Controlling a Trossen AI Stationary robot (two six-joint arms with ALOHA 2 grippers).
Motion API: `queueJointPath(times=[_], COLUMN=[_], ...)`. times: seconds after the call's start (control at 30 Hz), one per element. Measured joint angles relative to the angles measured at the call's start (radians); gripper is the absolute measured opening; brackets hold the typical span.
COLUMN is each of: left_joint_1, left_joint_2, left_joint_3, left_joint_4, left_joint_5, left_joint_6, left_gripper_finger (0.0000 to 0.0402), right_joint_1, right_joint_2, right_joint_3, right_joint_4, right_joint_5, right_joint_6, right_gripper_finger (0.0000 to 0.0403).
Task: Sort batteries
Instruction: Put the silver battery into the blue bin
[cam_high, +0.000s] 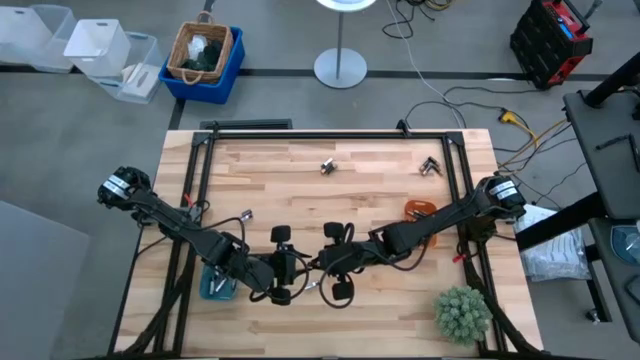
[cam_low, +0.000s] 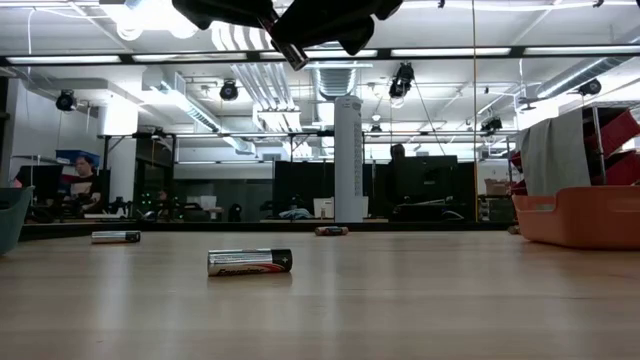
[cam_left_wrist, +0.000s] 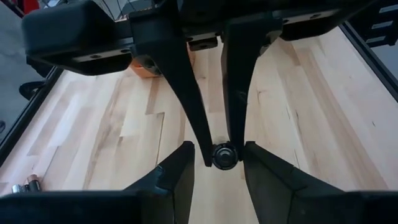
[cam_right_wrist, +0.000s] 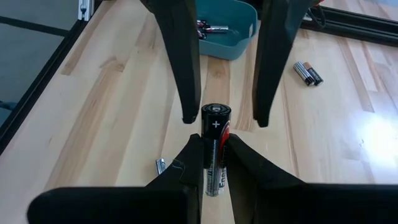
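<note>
Two trays are sitting on the table: one teal tray (cam_high: 212, 287) at lower left, one orange tray (cam_high: 420, 209) at right. At least four batteries (cam_low: 249, 262) are showing in the low view. One green plant (cam_high: 462, 312) is sitting at lower right.

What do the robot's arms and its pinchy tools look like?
Both arms are dark, nearly black, built from slim jointed sections with thin black cables looping beside them. The left arm and right arm each have a silver-and-black round joint at the outer end. The left tool and right tool each have two long, flat, tapering black fingers on a blocky black body.
</note>
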Motion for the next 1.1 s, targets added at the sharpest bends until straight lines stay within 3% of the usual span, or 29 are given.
queueJointPath(times=[0.83, 1.1], left_joint_1=[0.004, 0.004], left_joint_2=[0.000, 0.000], left_joint_3=[0.000, 0.000], left_joint_4=[0.000, 0.000], left_joint_5=[0.001, 0.014], left_joint_6=[0.034, 0.041], left_gripper_finger=[0.0114, 0.0055], right_joint_1=[-0.005, -0.005], right_joint_2=[0.000, 0.000], right_joint_3=[0.000, 0.000], right_joint_4=[0.001, 0.001], right_joint_5=[0.000, 0.000], right_joint_6=[0.007, 0.008], right_gripper_finger=[0.0035, 0.0040])
